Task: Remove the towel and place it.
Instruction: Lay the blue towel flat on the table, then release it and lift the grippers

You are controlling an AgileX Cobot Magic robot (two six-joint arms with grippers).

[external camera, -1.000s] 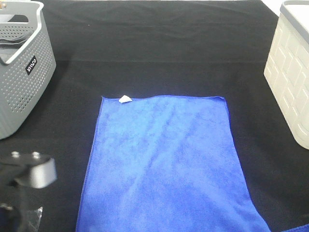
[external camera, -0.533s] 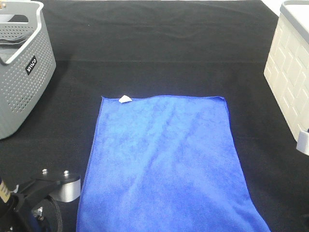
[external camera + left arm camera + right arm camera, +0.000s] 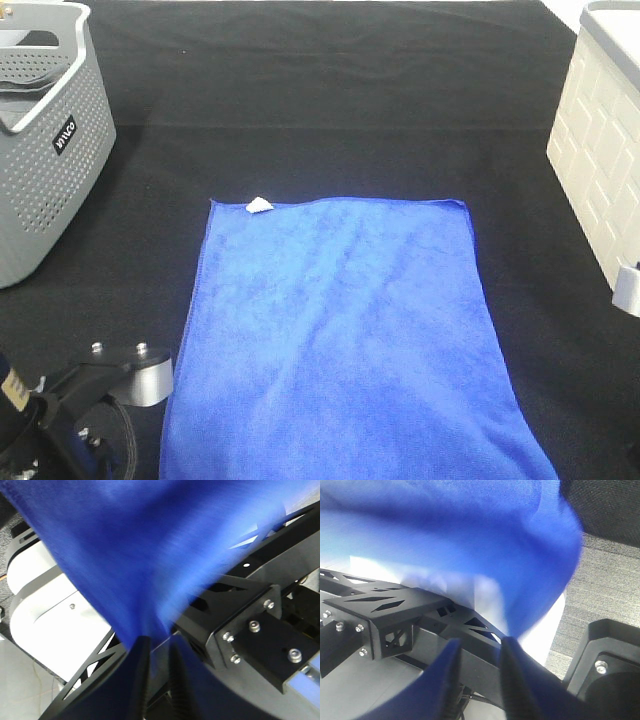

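On black cloth (image 3: 330, 100), fuzzy rect. blue towel (image 3: 340, 340)

Your left arm (image 3: 60, 405) was black, with a silver-grey round joint cap (image 3: 148, 385), two screw heads (image 3: 140, 348) by it and a yellow label (image 3: 14, 385). On the wrist cams you had black fingers (image 3: 137, 680), a black frame (image 3: 385, 615) with triangular cutouts, silver screws (image 3: 255, 626) and a white housing (image 3: 45, 615).

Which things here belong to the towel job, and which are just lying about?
Job: royal-blue rectangular microfibre towel.
Lying about: grey perforated plastic basket; cream panelled plastic bin; black table cloth. Either container might receive the towel; the pictures do not say.
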